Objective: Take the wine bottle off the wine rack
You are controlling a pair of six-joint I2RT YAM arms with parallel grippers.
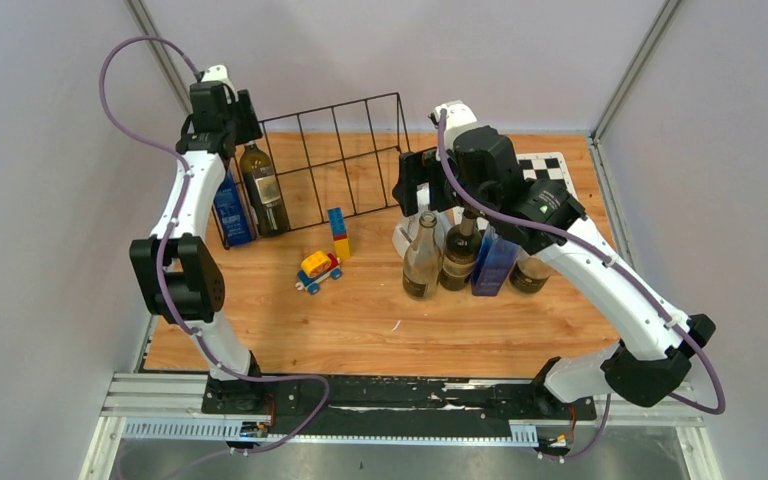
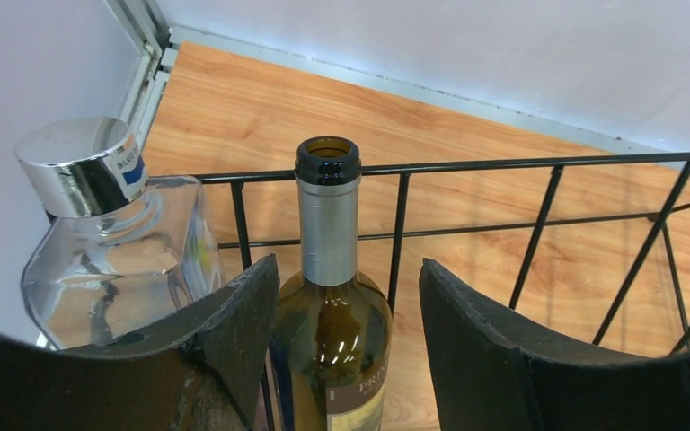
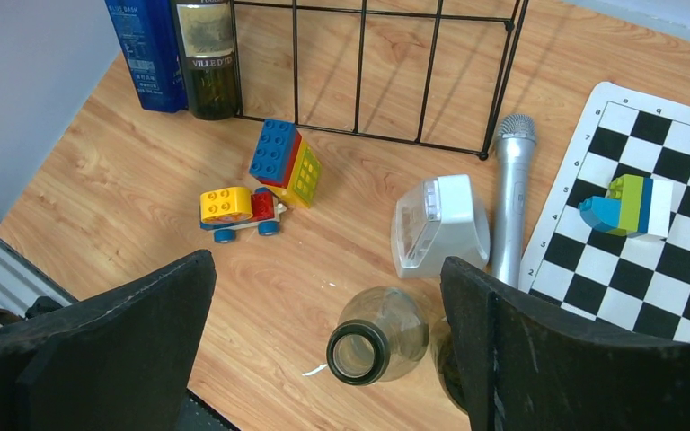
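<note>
From above, the wine bottle [image 1: 263,190] stood upright at the left end of the wine rack [image 1: 345,160], near the far-left corner of the table [image 1: 360,320]; the left wrist view showed the left gripper [image 2: 349,262] with jaws parted astride its shoulder, and the right wrist view showed the right gripper [image 3: 328,269] spread wide.

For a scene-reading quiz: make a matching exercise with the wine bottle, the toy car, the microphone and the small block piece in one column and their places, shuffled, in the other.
Things:
1. wine bottle
2. toy car
3. microphone
4. green-and-blue block piece

Places:
A. on the chessboard mat
B. lying on the wood along the mat's edge
C. in the wine rack, between the fingers of the left gripper
D. on the wood in front of the rack

Pairs: 1-C, 2-D, 3-B, 4-A.
</note>
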